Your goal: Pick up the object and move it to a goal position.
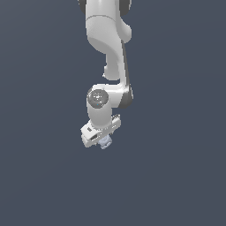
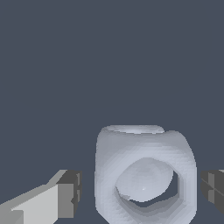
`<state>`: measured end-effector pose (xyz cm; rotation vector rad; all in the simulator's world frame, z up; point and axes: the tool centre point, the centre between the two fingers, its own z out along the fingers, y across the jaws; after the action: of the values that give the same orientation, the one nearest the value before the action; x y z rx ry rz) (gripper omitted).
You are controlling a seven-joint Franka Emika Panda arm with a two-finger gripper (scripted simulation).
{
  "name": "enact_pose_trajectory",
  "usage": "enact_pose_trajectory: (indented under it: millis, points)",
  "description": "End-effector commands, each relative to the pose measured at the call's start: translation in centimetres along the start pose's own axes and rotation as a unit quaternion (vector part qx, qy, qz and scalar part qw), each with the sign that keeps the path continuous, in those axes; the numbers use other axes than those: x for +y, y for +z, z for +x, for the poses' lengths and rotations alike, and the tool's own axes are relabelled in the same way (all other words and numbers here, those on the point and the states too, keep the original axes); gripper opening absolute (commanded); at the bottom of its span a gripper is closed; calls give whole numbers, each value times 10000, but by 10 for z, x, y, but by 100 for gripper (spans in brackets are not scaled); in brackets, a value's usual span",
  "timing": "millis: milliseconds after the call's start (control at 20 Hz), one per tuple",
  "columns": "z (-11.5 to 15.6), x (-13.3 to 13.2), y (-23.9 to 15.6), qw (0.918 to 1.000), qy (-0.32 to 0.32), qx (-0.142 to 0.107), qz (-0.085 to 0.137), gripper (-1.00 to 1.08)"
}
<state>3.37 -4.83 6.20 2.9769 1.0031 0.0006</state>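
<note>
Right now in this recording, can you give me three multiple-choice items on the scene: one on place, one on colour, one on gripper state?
1. Where is the object?
A. between the gripper's fingers
B. far off to the side
C. on top of the arm

2. What colour is the object?
A. red
B. pale grey-blue
C. green

3. How does the gripper stand?
A. shut on the object
B. open, with gaps either side
C. out of view

Key: 1 A, a finger on each side; 2 B, pale in both views; 3 B, gaps show in the wrist view.
</note>
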Motion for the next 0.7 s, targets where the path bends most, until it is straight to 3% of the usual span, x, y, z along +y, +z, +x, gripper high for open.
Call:
enact_pose_trajectory:
  millis: [0, 300, 350, 650]
  points:
    - [0, 0, 13, 10000, -6, -2, 2, 100]
    - [0, 1, 22, 10000, -9, -2, 2, 100]
    - [0, 1, 22, 10000, -9, -2, 2, -100]
    - [0, 1, 22, 10000, -9, -2, 2, -100]
